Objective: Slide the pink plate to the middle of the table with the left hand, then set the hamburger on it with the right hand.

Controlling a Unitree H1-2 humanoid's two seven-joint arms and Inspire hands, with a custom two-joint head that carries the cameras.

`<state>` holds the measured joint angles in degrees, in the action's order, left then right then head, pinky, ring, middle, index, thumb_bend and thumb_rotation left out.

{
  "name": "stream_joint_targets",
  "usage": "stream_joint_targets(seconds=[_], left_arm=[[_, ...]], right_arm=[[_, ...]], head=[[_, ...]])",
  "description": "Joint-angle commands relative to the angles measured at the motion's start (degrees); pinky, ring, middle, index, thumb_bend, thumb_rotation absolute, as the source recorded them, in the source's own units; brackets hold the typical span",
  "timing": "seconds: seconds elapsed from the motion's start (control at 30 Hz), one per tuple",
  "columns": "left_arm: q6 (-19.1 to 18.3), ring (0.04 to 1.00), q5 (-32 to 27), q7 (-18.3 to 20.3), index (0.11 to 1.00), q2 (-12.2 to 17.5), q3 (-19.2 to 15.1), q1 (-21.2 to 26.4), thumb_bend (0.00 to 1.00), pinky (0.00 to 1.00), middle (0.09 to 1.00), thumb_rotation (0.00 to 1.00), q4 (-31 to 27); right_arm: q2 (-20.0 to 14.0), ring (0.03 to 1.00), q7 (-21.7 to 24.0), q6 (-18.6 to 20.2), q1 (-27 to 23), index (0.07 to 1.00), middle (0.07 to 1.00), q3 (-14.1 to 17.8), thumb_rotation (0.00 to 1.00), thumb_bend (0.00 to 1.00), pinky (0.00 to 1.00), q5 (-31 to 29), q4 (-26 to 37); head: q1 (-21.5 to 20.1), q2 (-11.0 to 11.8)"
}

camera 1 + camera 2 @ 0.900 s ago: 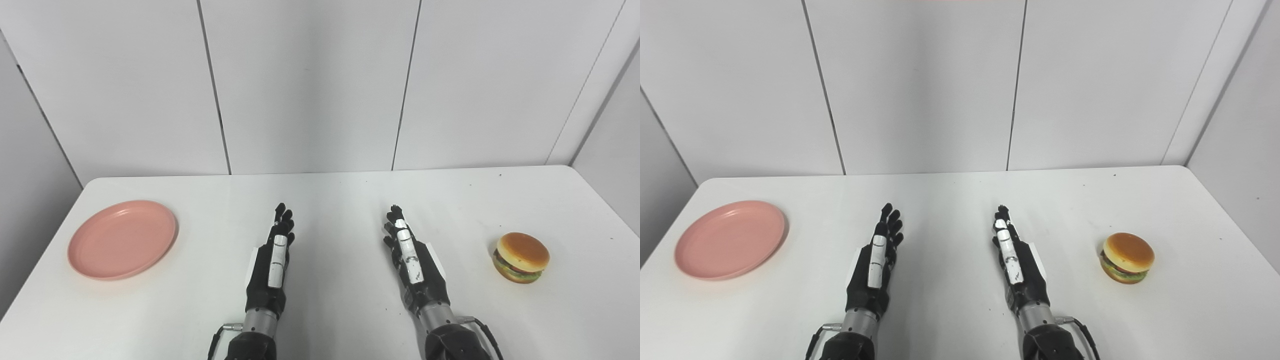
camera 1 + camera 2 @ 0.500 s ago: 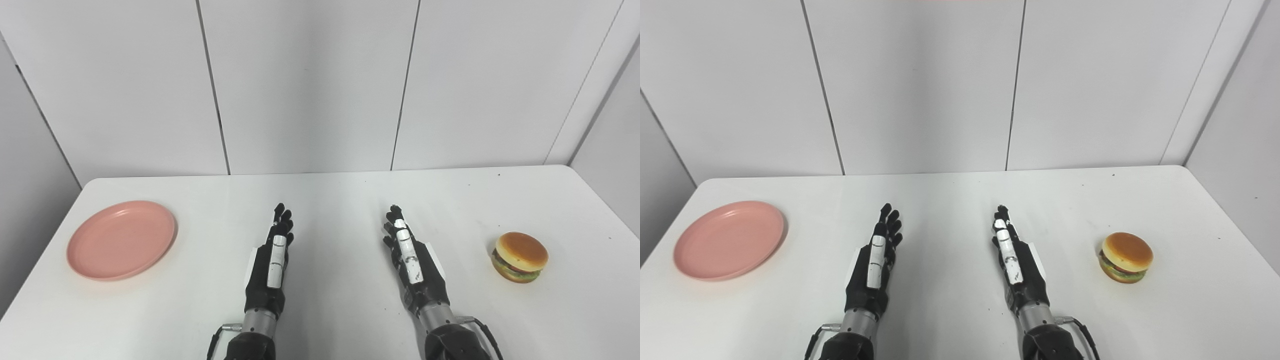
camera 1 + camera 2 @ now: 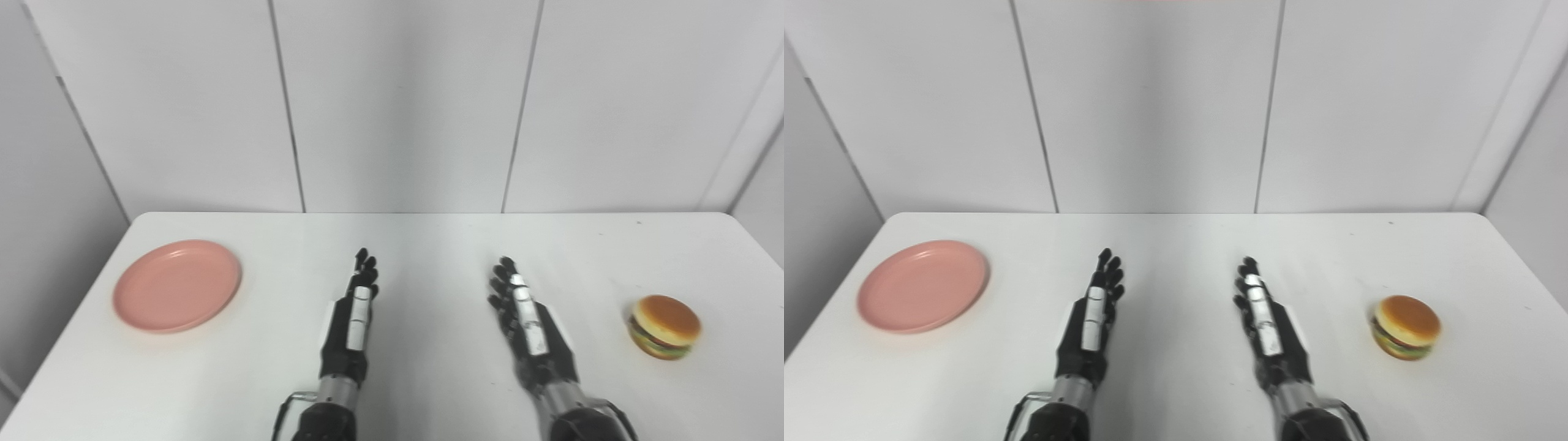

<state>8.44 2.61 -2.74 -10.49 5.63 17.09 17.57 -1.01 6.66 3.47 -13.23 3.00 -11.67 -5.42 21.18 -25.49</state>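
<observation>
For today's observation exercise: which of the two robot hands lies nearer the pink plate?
The left hand; the pink plate lies on its side, while the right hand is beside the hamburger.

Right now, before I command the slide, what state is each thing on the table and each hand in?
pink plate: flat on the table's left side, empty, untouched.
hamburger: upright on the table's right side, whole, not held.
left hand: open, fingers extended forward, holding nothing, apart from the plate.
right hand: open, fingers extended forward, holding nothing, apart from the hamburger.
table: white, its middle bare between the hands.
</observation>
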Motion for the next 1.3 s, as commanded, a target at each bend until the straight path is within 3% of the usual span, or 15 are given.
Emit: stream_joint_targets(seconds=[0.0, 0.1, 0.3, 0.4, 0.6, 0.83, 1.07, 1.27], left_arm=[[2.3, 1.000, 0.2, -1.8, 1.000, 0.4, -1.5, 0.4, 0.71, 1.00, 1.000, 1.00, 0.4], [3.7, 1.000, -2.4, -2.1, 0.999, 1.1, -4.2, 1.8, 0.76, 1.00, 1.000, 1.00, -0.9], [-2.6, 1.000, -5.7, -1.8, 0.998, 3.7, -8.7, 2.2, 0.81, 1.00, 1.000, 1.00, -9.8], [-4.0, 0.942, -7.2, -4.0, 0.923, 4.1, -11.7, 2.9, 0.80, 0.95, 0.934, 1.00, -13.2], [-7.5, 0.843, -6.4, -7.1, 0.843, 7.8, -16.0, 5.7, 0.83, 0.85, 0.842, 1.00, -15.8], [-7.4, 0.755, -7.2, -10.8, 0.744, 13.0, -22.8, 7.8, 0.82, 0.78, 0.747, 1.00, -15.7], [-4.9, 0.712, -10.7, -11.5, 0.705, 18.7, -28.4, 9.0, 0.82, 0.70, 0.704, 1.00, -9.9], [-3.3, 0.706, -11.2, -11.8, 0.695, 22.4, -30.4, 8.8, 0.82, 0.69, 0.694, 1.00, -7.3]], right_arm=[[-0.9, 1.000, 0.7, -3.7, -1.4, 1.000, 1.000, 0.5, 0.93, 0.61, 1.00, -0.1, 0.9], [-1.0, 1.000, 0.0, -3.8, -1.0, 1.000, 1.000, 0.8, 0.97, 0.55, 1.00, 0.2, 1.8], [-1.6, 1.000, 0.0, -2.1, -0.8, 1.000, 1.000, 0.4, 0.97, 0.54, 1.00, 0.6, 3.7], [-1.6, 1.000, -0.2, -2.6, -1.1, 1.000, 1.000, 0.5, 0.94, 0.56, 1.00, 0.8, 3.3], [-2.3, 1.000, 0.5, -2.9, -0.7, 1.000, 1.000, 0.6, 0.91, 0.54, 1.00, 0.7, 3.4], [-2.3, 1.000, 1.0, -2.0, -0.7, 1.000, 1.000, 0.7, 0.90, 0.51, 1.00, -0.3, 4.3], [-2.7, 1.000, 0.9, -2.0, -0.3, 1.000, 1.000, 0.2, 0.94, 0.47, 1.00, 0.1, 5.5], [-2.3, 1.000, 0.3, -1.2, -0.5, 1.000, 1.000, 0.4, 0.93, 0.49, 1.00, -0.1, 5.8]], head=[[2.4, 0.8], [4.1, 1.5], [7.5, 3.1], [7.7, 3.3], [8.2, 3.6], [8.8, 3.6], [9.0, 3.7], [9.5, 3.6]])
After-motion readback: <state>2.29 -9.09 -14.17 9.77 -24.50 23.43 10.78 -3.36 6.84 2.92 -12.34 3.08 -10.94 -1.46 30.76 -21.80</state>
